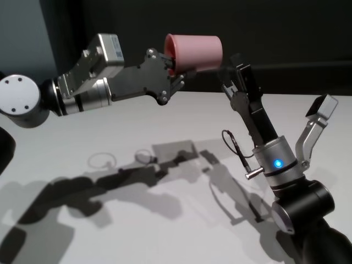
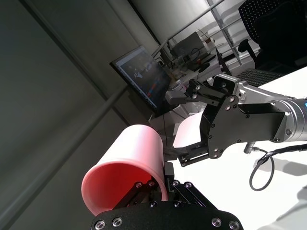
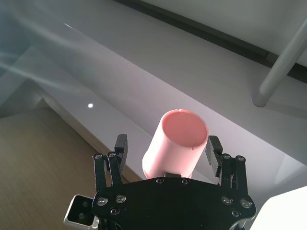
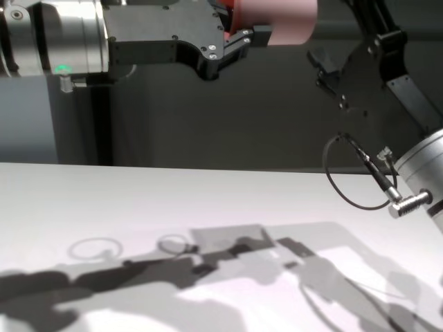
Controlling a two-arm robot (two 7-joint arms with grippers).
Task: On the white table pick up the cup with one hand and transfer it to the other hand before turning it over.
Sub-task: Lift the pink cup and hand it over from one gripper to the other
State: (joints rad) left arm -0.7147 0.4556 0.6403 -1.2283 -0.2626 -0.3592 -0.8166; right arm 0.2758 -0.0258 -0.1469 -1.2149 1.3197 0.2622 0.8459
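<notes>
The small smooth pink plastic cup [image 1: 194, 53] is held sideways above the matte white table [image 1: 165, 220], at twelve o'clock in the head view, clamped at its rim by the left gripper [image 1: 175, 65]. The right gripper [image 3: 167, 154] stands spread just short of its base. A slip is risked if release precedes closure.

There is one pink cup [image 1: 195, 52]. There is one white table [image 1: 165, 220].

There are two robot arms. One arm has a green light [image 4: 62, 68], and the other arm has a blue light [image 1: 279, 163], so that makes two lights. Each arm has one black gripper, so there are two: the left gripper [image 1: 171, 65] and the right gripper [image 3: 168, 151].

There is one black looped cable [image 4: 349, 187] on the blue-lit arm.

Far back in the left wrist view there is one computer screen [image 2: 144, 79] and one black chair [image 2: 276, 28].
</notes>
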